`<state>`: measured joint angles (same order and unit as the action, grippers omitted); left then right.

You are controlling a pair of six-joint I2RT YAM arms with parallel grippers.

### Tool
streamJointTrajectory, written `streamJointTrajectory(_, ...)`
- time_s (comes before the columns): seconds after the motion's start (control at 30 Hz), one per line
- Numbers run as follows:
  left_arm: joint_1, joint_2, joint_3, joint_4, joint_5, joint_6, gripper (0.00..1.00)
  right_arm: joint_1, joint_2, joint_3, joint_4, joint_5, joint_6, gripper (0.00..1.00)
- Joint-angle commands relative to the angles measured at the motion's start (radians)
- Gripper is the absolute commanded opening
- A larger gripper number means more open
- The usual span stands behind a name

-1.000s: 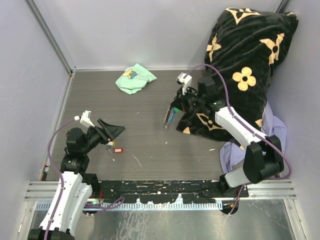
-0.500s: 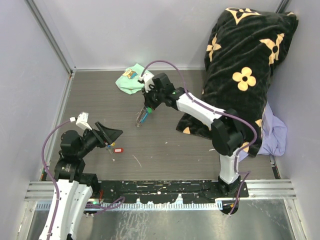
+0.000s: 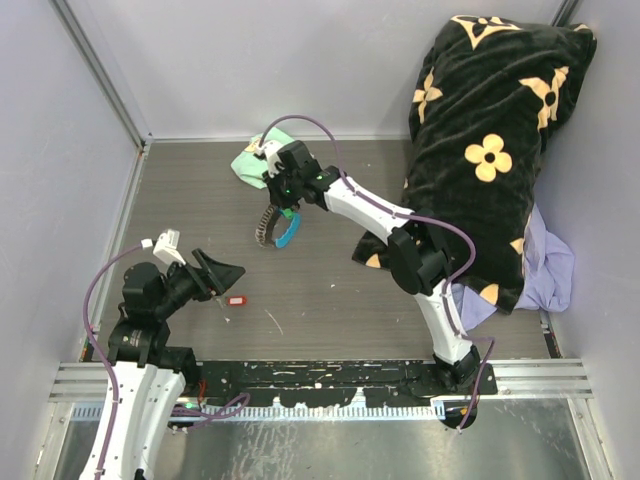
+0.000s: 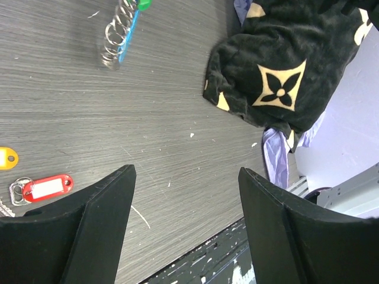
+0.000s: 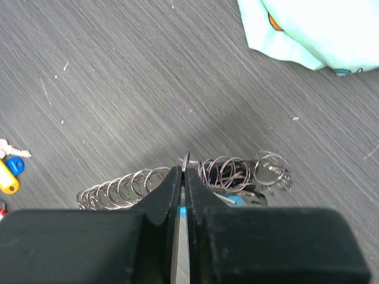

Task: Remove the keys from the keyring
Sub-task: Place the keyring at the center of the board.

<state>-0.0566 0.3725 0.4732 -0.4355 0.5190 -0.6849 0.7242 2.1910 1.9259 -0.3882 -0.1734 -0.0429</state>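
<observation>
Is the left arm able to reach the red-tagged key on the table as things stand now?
Probably yes. The left gripper hangs open close by the red-tagged key, which lies flat on the bare table with nothing over it.

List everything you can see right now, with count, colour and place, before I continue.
keyring: one, silvery ring chain with sky-blue fob, mid-table
keys: three loose, tagged red, yellow and blue, near left
green tag: one, at the chain's end
mint-green cloth: one, far edge
blanket: one, black with yellow flowers, far right
lavender cloth: one, under the blanket
table: one, grey wood-grain
left end effector: black, open, beside the loose keys
right end effector: black, shut on the keyring
</observation>
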Motion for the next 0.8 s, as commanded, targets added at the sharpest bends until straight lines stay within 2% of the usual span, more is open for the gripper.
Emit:
streamJointTrajectory(0.0, 0.004, -0.007, 0.041, -0.002, 0.005, 0.027, 0.72, 0.008, 0.027, 0.118, 0.029, 0.019, 0.023, 0.12)
streamJointTrajectory(0.07, 0.004, -0.003, 0.048, -0.006, 0.011, 0.028, 0.72, 0.009, 0.044, 0.142, 0.029, 0.016, 0.023, 0.13)
streamJointTrajectory(0.1, 0.004, -0.002, 0.053, -0.010, 0.016, 0.030, 0.72, 0.009, 0.052, 0.153, 0.029, 0.015, 0.021, 0.17)
streamJointTrajectory(0.23, 0.004, 0.013, 0.091, -0.013, 0.077, 0.040, 0.76, 0.008, 0.070, 0.222, 0.013, 0.008, -0.015, 0.43)
streamJointTrajectory(0.33, 0.004, 0.018, 0.141, -0.039, 0.096, 0.044, 0.85, 0.002, 0.048, 0.248, -0.017, -0.016, -0.061, 0.56)
streamJointTrajectory(0.4, 0.004, 0.026, 0.161, -0.038, 0.109, 0.017, 0.96, -0.004, 0.004, 0.235, -0.050, -0.061, -0.117, 0.62)
streamJointTrajectory(0.43, 0.004, 0.029, 0.166, -0.022, 0.124, -0.015, 1.00, -0.009, -0.032, 0.214, -0.068, -0.092, -0.151, 0.64)
streamJointTrajectory(0.6, 0.004, 0.056, 0.188, 0.122, 0.207, -0.175, 0.98, -0.066, -0.310, -0.029, -0.085, -0.264, -0.279, 0.73)
streamJointTrajectory(0.67, 0.004, 0.072, 0.211, 0.163, 0.231, -0.211, 0.98, -0.105, -0.433, -0.147, -0.040, -0.266, -0.276, 0.85)
streamJointTrajectory(0.7, 0.004, 0.079, 0.225, 0.179, 0.244, -0.218, 0.98, -0.130, -0.497, -0.216, -0.008, -0.267, -0.260, 0.95)
streamJointTrajectory(0.77, 0.004, 0.098, 0.265, 0.183, 0.274, -0.197, 0.98, -0.203, -0.624, -0.331, 0.048, -0.300, -0.209, 1.00)
